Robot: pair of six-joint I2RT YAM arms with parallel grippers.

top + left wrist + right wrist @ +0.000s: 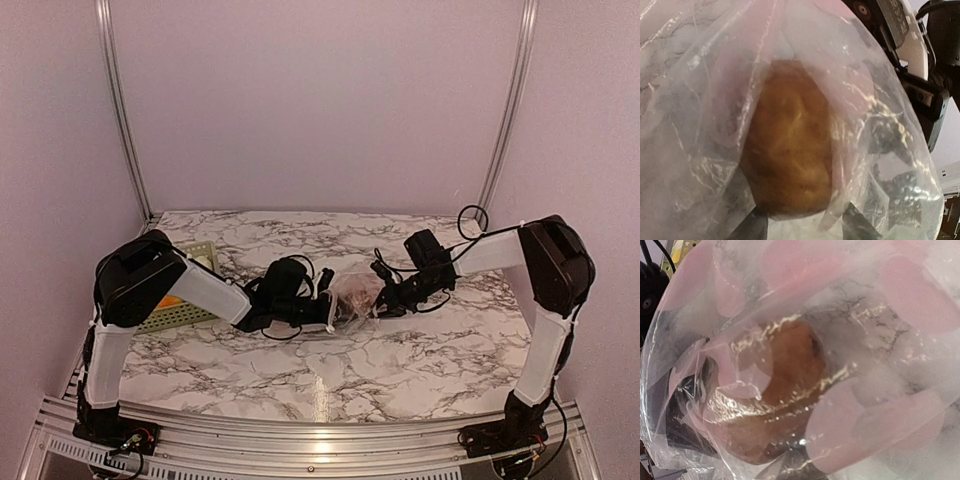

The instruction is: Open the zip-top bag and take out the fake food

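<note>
Marble-patterned table [430,365], lilac walls behind, and both arms folded in towards its middle. At the left edge sits the green basket [190,318]; from above I make out something orange-yellow [170,300] in it, too small to name.

Mid-table the bag [355,293] hangs crumpled between the two grippers, its length running left to right. I can see one thing in it, a brown piece [790,145], and nothing else shows through the film.

My right gripper [388,298] is at the bag's right end, closed right down, and I judge it has the film pinched. My left gripper [805,227] is at the left end, about half open. Its tips stand either side of the brown piece's near end and I don't see them pressing it. Whether film lies between them I cannot tell.

That piece's long axis points straight away from the left fingers, so the left arm is the nearer one for pulling it out.
</note>
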